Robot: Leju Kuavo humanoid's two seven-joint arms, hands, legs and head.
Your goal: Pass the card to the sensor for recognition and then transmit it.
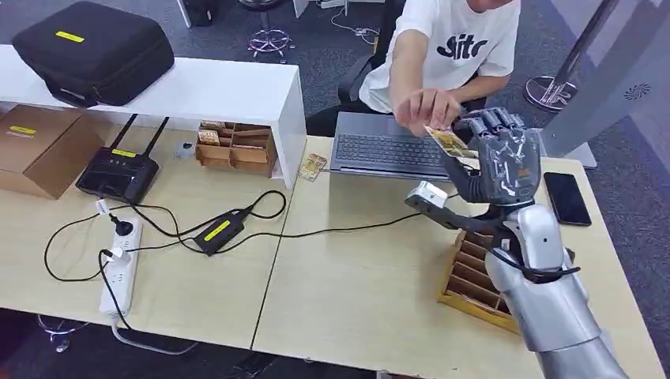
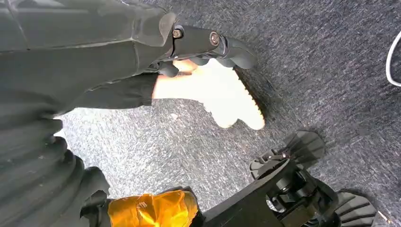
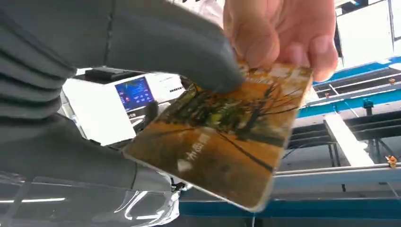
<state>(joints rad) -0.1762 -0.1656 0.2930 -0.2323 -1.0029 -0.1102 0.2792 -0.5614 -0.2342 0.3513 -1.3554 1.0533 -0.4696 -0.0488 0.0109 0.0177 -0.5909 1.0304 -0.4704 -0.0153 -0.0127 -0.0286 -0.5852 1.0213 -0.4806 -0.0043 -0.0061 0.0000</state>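
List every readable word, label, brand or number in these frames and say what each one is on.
"Sitc", as far as it shows: white T-shirt of the person at the laptop.
Yellow labels on the black case, cardboard box, router and power adapter: too small to read.
Pale print on the card, held by the right hand and the person's hand: blurred.
Blue screen behind it: unreadable.

**Robot arms and hands: pose record**

Right arm: silver, raised from the lower right of the head view, forearm upright. Right hand: lifted, fingers curled at the top, thumb pressed on the card, holding it. Left hand: hanging low over carpet, fingers extended, holding nothing.
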